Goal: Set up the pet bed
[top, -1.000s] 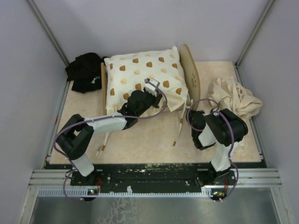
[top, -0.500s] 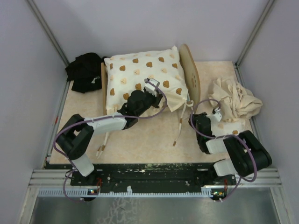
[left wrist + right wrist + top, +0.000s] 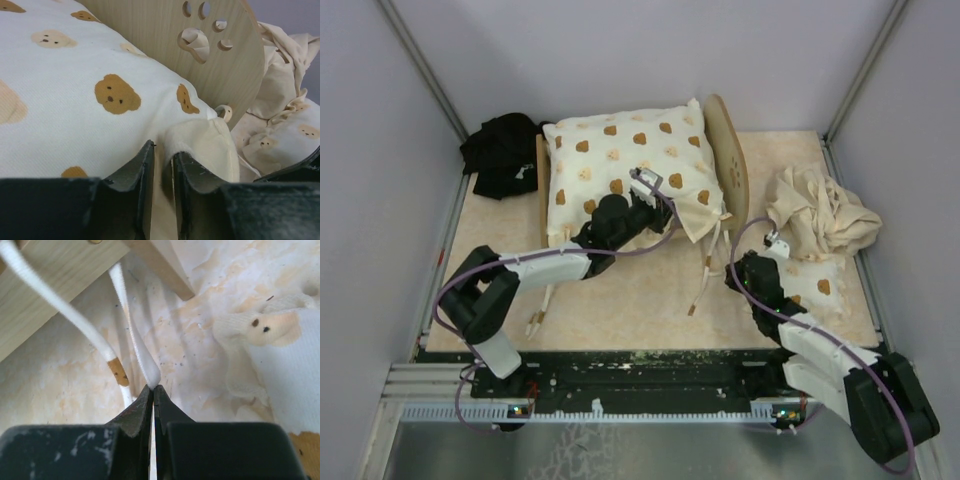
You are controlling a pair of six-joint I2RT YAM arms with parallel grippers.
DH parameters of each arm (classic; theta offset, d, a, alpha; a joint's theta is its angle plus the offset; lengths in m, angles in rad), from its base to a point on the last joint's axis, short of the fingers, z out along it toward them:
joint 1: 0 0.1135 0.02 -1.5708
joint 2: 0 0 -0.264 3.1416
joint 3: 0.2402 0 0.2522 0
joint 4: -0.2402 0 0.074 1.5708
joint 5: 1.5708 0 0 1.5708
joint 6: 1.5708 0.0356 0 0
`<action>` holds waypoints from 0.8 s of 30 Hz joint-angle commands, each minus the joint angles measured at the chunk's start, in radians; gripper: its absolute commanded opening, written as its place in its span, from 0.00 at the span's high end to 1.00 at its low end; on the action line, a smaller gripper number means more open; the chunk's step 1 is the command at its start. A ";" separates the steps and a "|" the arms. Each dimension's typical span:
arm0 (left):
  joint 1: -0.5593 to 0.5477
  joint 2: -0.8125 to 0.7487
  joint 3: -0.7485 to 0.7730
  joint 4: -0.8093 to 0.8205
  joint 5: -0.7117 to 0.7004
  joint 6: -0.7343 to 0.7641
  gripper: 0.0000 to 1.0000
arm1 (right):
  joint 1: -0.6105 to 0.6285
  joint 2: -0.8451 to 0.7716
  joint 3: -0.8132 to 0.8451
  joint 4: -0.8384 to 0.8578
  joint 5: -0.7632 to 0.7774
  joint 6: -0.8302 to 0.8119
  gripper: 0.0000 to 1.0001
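Bed (image 3: pixel 725 150) is dead ahead of the left gripper (image 3: pixel 162 150). Its headboard (image 3: pixel 150 35) is just past the tips, to their right, and the big cushion (image 3: pixel 620 170) lies on top. Left jaws are a little apart with the cushion's corner frill in the gap; the hold looks loose. Right gripper (image 3: pixel 152 388) is low over the table (image 3: pixel 620 300), jaws clamped on the tip of a white cord (image 3: pixel 134 340) running up-left toward the frame. The small pillow (image 3: pixel 280 365) is just right of them.

Looks like a cord-drawing step. I'd pull slowly in line with the cord and keep the left tips on the cushion so nothing slides.

Versus a second ago: the right arm was already out by the bed's corner and has now drawn back toward the front, its elbow swung out to the right. The left arm is in the same spot.
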 commanded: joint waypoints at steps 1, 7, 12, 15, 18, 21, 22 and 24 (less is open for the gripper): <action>-0.018 -0.086 -0.052 0.021 0.029 0.005 0.71 | 0.009 -0.089 0.062 -0.139 -0.082 -0.093 1.00; -0.093 -0.202 -0.203 0.010 0.133 0.114 0.64 | 0.009 -0.154 0.195 -0.322 -0.114 -0.103 1.00; -0.159 -0.202 -0.254 0.056 0.232 0.196 0.60 | 0.009 -0.161 0.233 -0.332 -0.211 -0.028 1.00; -0.169 -0.151 -0.248 0.088 0.270 0.211 0.58 | 0.009 -0.167 0.231 -0.310 -0.231 0.033 1.00; -0.170 -0.096 -0.240 0.137 0.286 0.239 0.56 | 0.009 -0.178 0.216 -0.279 -0.234 0.091 1.00; -0.171 -0.037 -0.199 0.129 0.291 0.275 0.55 | 0.009 -0.189 0.193 -0.251 -0.247 0.150 1.00; -0.171 -0.020 -0.185 0.123 0.298 0.288 0.55 | 0.009 -0.197 0.188 -0.243 -0.249 0.165 1.00; -0.173 0.010 -0.168 0.119 0.306 0.309 0.53 | 0.009 -0.213 0.177 -0.228 -0.246 0.188 1.00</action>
